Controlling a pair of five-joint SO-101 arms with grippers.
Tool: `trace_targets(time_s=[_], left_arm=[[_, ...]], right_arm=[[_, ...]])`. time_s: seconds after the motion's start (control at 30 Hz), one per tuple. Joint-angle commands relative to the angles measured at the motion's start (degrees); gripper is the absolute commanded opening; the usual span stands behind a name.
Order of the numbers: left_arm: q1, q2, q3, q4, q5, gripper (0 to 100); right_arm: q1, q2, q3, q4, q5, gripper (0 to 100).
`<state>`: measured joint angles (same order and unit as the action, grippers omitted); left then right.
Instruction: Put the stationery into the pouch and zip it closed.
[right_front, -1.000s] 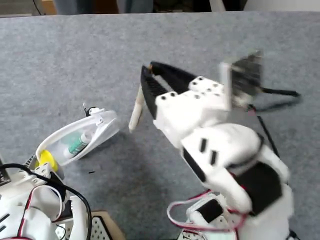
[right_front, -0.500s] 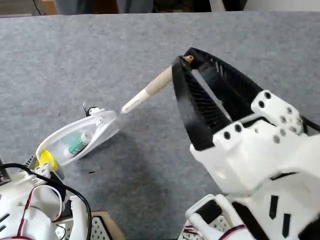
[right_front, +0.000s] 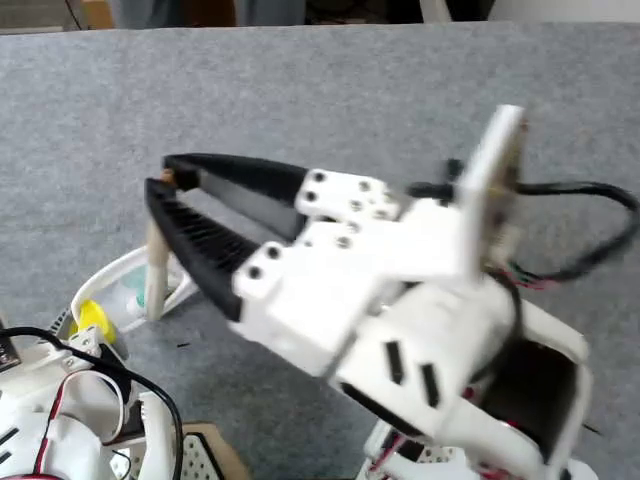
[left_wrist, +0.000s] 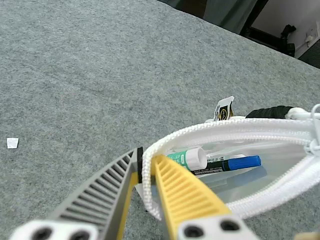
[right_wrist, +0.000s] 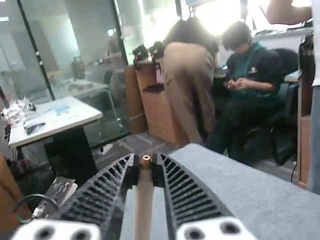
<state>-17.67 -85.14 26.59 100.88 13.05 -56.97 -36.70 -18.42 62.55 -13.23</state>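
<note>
A slim beige pen (right_front: 155, 270) hung nearly upright from the right arm's jaws, which were clamped narrow on its top end, its lower tip at the mouth of the white pouch (right_front: 108, 277) lying on the grey desk (right_front: 300, 90). In the right wrist view the pen (right_wrist: 144, 200) ran straight down between the ribbed black jaws. The left arm's jaws, grey and yellow, were pinched on the pouch's corded zip rim (left_wrist: 240, 125) and held the mouth open. Inside lay a green-and-white tube (left_wrist: 187, 157) and a blue-capped marker (left_wrist: 242, 162). The pen looked light, stiff and smooth. Held by one end only, it seemed likely to swing or slip, so a release low over the opening appeared wise. The pouch looked soft and floppy, apt to sag shut or slide on the cloth if let go. Its stitched rim seemed the firmest place to hold it. Closing the zip would probably call for one side to be anchored against the pull.
</note>
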Motion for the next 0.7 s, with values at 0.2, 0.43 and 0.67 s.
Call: trace_targets(time_s=[0.2,0.43,0.67], left_arm=[[0.1,-0.1,-0.4,0.0,-0.2,3],[0.2,-0.1,-0.4,0.0,-0.2,3],[0.2,-0.1,-0.4,0.0,-0.2,3]], right_arm=[[-1.4,8.8,-1.5,-5.3,6.2,1.2],[-2.8,10.0,-1.9,-7.4,9.9,1.2],[-3.6,10.0,-3.3,-9.6,10.8,1.2]])
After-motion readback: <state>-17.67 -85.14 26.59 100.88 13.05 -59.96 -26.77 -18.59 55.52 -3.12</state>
